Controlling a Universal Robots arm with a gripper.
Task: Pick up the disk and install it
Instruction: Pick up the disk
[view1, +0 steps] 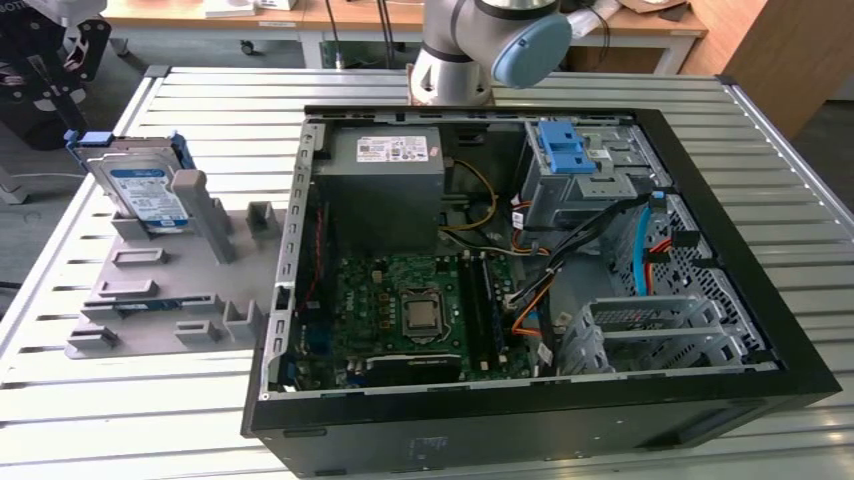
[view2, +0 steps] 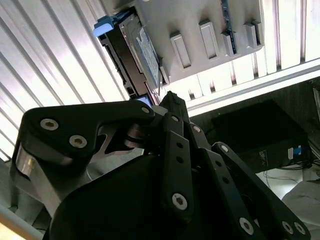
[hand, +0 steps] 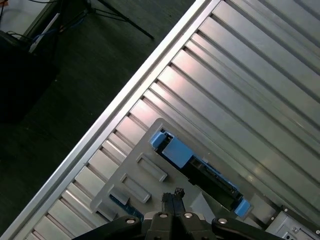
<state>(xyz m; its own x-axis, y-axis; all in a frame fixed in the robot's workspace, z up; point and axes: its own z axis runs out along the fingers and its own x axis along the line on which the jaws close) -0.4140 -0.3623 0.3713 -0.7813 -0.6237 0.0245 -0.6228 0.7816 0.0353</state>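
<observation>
One silver, blue-framed disk (view1: 140, 188) with a white-and-blue label stands on edge in the grey plastic holder (view1: 150, 292), black gripper (hand: 172, 195) pressed together, empty.

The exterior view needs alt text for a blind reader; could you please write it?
The disk stands on edge in a grey holder on a slatted table, at the exterior view's left of an open computer case.

Exterior view: elevated, angled down, most of slatted table (view1: 134, 420). Both wrist views: high above, sharing disk (hand: 207, 175) on grey holder (hand: 142, 177).
</observation>
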